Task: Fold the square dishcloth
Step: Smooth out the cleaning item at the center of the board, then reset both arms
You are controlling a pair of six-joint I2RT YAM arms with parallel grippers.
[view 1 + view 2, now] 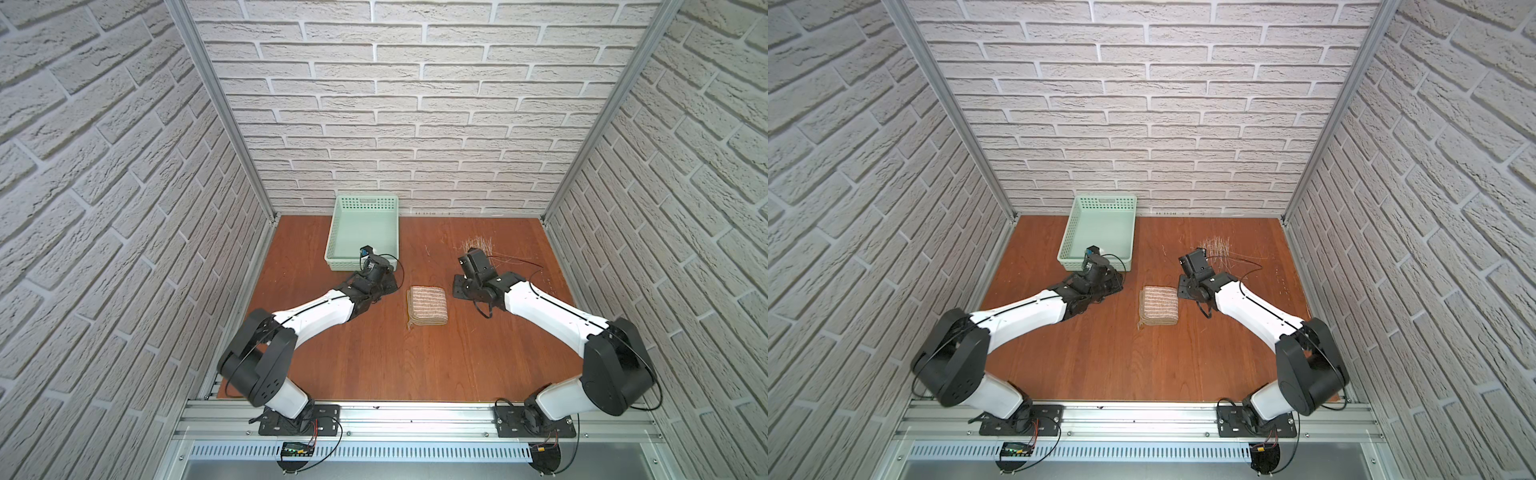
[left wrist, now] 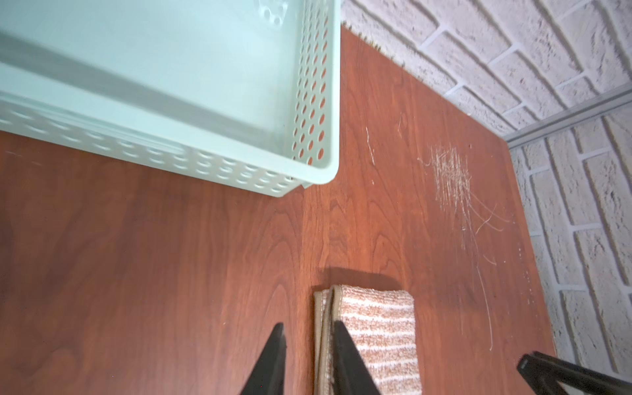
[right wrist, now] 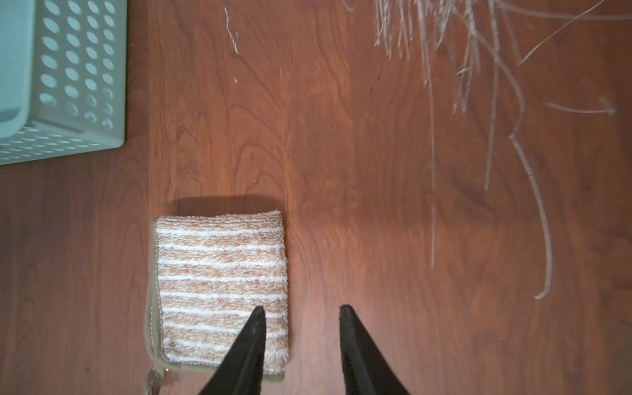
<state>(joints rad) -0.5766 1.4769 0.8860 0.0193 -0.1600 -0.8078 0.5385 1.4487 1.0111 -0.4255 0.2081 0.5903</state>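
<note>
Dishcloth point(image 1: 428, 306), tan with thin cream stripes, lies folded into a compact, nearly square pad on the table point(image 1: 374, 361), about midway between the 2 arms. In the left wrist view point(image 2: 376, 338) its stacked brown hems show along the side nearer the left arm. The opposite side is a rounded fold, seen in the right wrist view point(image 3: 222, 284).

Left gripper point(image 2: 309, 326) has its 2 fingers parted and grasps nothing. 1 finger point(image 2: 345, 359) overlaps the hemmed edge in the picture, and the other sits over bare wood. In both top views this gripper is just beside the cloth, and whether it touches cannot be told.

Right gripper point(image 3: 301, 309) is likewise released, jaws apart with the cloth's edge and bare table showing between them. 1 finger point(image 3: 249, 342) crosses in front of the cloth's folded side, and the other is over wood.

Basket point(image 1: 361, 208), mint green and perforated, stands behind the left gripper, well apart from the cloth. Pale scratches point(image 1: 478, 243) mark the wood behind the right gripper.
</note>
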